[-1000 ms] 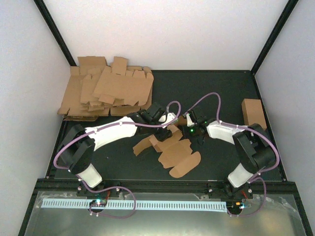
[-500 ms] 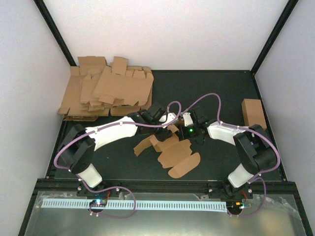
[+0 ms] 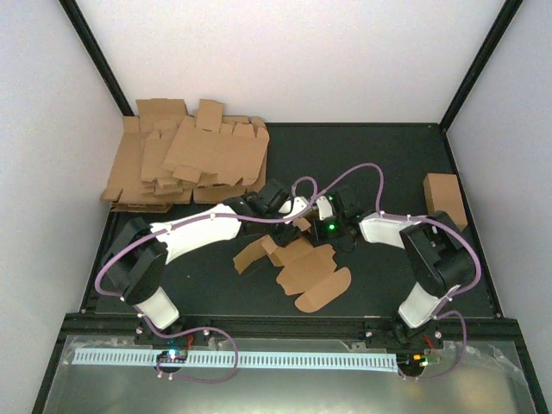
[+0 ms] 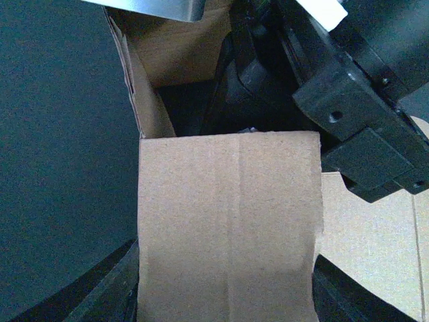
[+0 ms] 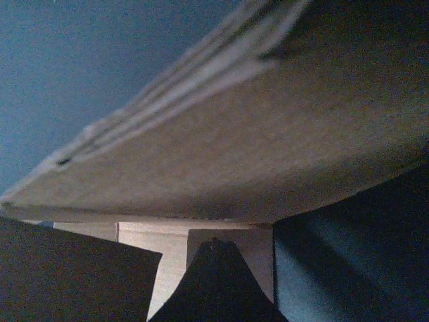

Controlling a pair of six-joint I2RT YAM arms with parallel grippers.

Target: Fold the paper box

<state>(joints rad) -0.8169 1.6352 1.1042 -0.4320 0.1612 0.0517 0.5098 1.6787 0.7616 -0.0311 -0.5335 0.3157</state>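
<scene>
The paper box [image 3: 302, 267] lies half unfolded in the middle of the black table, its rounded flaps spread toward the front. My left gripper [image 3: 289, 222] is shut on a raised creased panel of the paper box [image 4: 228, 221]. That panel fills the gap between the two dark fingers [image 4: 110, 292]. My right gripper [image 3: 319, 228] is shut and holds nothing. Its black body [image 4: 322, 100] reaches into the box's open end. In the right wrist view its closed tip [image 5: 214, 261] rests against pale cardboard under a curved brown flap [image 5: 234, 147].
A thick heap of flat brown blanks [image 3: 185, 159] fills the back left corner. A smooth folded brown carton [image 3: 444, 198] stands at the right edge. White walls close the table [image 3: 388, 164] on three sides. Purple cables loop over both arms.
The right arm has swung left, bringing its shut gripper closer into the box beside the left gripper. The left arm and the box flaps have stayed put.
</scene>
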